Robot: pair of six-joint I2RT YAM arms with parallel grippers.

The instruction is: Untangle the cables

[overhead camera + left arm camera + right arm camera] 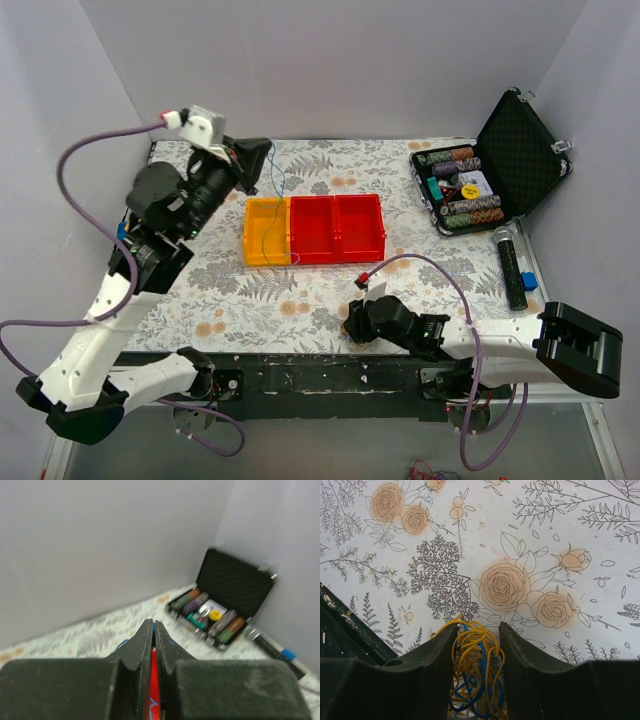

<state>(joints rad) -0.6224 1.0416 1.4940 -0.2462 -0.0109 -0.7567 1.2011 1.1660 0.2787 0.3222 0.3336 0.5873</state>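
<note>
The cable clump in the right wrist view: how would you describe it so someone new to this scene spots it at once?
Find the floral tablecloth, then the right gripper low near its front edge. Between that gripper's dark fingers sits the cable clump: a small tangle of yellow loops over blue strands, hair-thin beside the thick purple arm hose.

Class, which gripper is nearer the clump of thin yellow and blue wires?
Right. The right gripper holds the clump between its fingers by the table's near edge; the left gripper hangs shut over the far-left side.
</note>
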